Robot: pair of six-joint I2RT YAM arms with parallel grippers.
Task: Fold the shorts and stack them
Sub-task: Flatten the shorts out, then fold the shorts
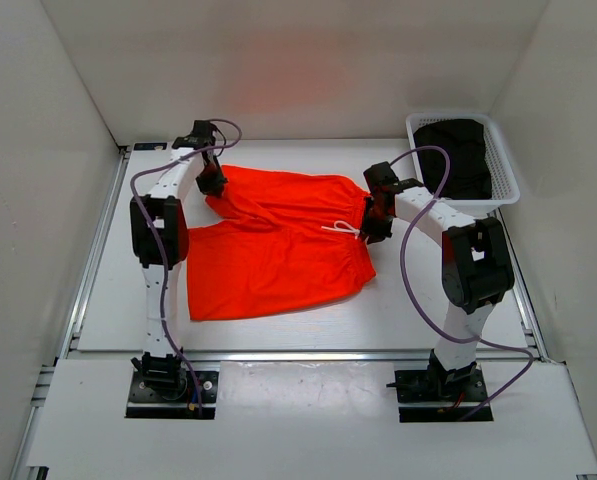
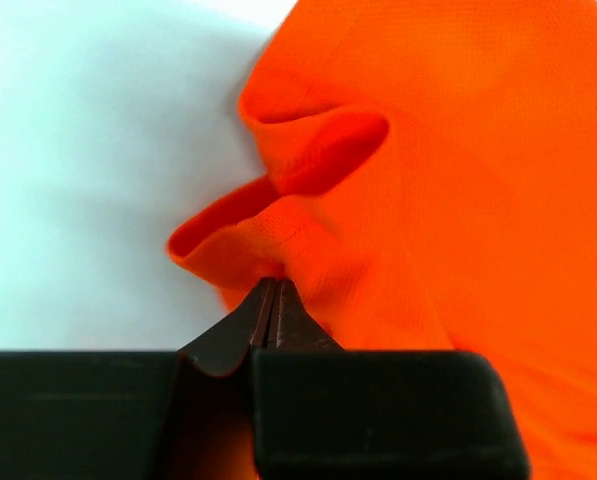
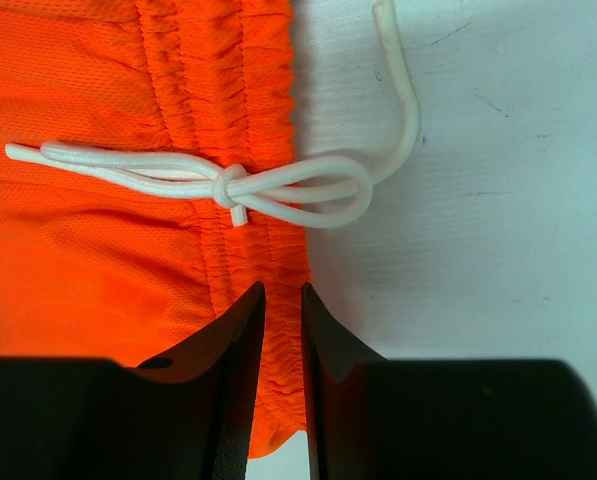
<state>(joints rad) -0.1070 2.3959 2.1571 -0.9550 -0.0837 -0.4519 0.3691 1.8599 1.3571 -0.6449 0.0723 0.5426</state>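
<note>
Two hands (image 1: 213,185) (image 1: 375,228), opposite ends of shorts (image 1: 278,255)

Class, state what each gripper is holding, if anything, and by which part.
The left gripper pinches the shorts at a leg hem. The right gripper holds nothing and is over their waistband, beside the drawstring knot.

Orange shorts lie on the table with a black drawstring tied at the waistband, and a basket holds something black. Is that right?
Not quite: the drawstring is white, not black, as the right wrist view shows. The rest holds: the orange shorts lie on the table, the string is tied at the waistband, and the basket holds something black.
</note>
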